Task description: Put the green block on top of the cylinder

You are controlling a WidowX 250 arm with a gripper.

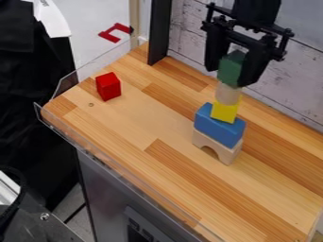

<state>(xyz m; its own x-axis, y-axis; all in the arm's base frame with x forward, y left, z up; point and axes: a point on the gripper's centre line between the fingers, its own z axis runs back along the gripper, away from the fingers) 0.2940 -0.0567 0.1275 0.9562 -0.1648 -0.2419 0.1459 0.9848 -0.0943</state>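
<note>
I had the gripper [230, 76] at the far right, its fingers closed around the green block [231, 67], right at the top of the pale cylinder [227, 93]. Below that I saw the yellow block [224, 112], blue block [218, 126] and wooden arch [216, 147] stacked. The red block [108, 87] stood well apart, to the left.

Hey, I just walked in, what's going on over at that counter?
A robot's black gripper holds a green block between its fingers, right at the top of a beige cylinder; whether it already rests there, I can't tell. Below the cylinder are a yellow block, a blue block and a wooden arch. A red block sits apart on the wooden counter.
</note>
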